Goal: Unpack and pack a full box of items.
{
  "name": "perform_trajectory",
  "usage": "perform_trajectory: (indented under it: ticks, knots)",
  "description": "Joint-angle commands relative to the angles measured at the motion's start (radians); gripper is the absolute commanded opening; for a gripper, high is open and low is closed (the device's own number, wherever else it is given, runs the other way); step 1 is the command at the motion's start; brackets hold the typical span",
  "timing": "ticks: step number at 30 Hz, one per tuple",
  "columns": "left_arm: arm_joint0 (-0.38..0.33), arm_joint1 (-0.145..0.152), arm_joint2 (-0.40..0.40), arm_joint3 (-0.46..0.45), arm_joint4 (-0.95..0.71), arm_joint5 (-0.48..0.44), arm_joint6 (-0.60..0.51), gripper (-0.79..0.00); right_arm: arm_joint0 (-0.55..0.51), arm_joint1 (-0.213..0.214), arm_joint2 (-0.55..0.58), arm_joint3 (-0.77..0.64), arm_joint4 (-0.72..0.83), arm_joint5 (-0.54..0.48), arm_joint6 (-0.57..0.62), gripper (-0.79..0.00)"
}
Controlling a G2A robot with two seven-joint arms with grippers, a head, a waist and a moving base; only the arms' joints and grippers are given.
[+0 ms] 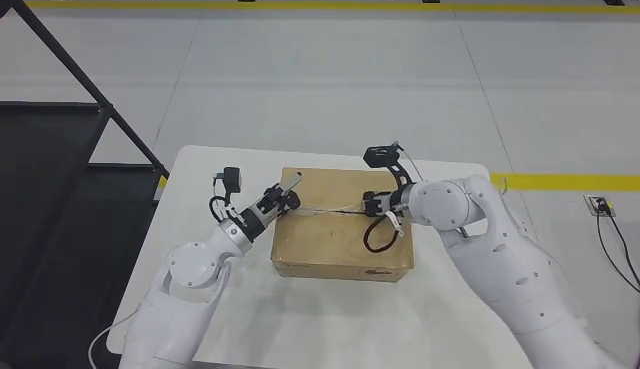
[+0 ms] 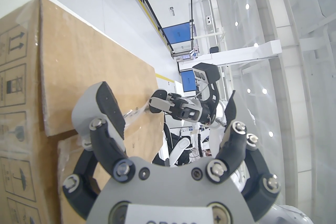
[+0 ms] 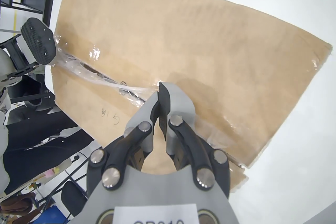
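Observation:
A closed cardboard box (image 1: 340, 231) lies on the white table (image 1: 200, 179). A strip of clear tape (image 3: 105, 80) is peeled up, crumpled, along the top seam. My right gripper (image 3: 160, 100) is over the middle of the lid, shut on the loose end of that tape. In the left wrist view the right gripper (image 2: 158, 104) is above the lid. My left gripper (image 2: 170, 114) is open at the box's left end, where a top flap (image 2: 86, 59) stands slightly lifted. One of its pads (image 3: 39, 41) touches the tape at the seam's end.
Bare table surface lies in front of the box (image 1: 330, 319) and to its left. A black metal frame (image 1: 110, 119) stands off the table's left side. Grey floor with a yellow line (image 1: 565, 181) lies beyond the far edge.

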State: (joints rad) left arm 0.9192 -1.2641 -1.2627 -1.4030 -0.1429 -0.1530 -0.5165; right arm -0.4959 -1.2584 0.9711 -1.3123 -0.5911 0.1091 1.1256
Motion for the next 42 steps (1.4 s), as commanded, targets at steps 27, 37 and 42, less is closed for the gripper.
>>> perform_trajectory:
  ticks: [27,37,42]
  knots:
    - [0.063,0.019,-0.145,-0.044,-0.057,-0.042,0.079,0.0,0.186,-0.12,-0.218,0.243,0.17,-0.154,-0.095,-0.785]
    - [0.103,0.026,-0.197,-0.065,-0.083,-0.061,0.102,0.0,0.222,-0.162,-0.257,0.286,0.19,-0.17,-0.192,-0.785]
    - [0.112,0.026,-0.203,-0.068,-0.091,-0.067,0.112,0.0,0.209,-0.166,-0.25,0.256,0.193,-0.176,-0.21,-0.785]
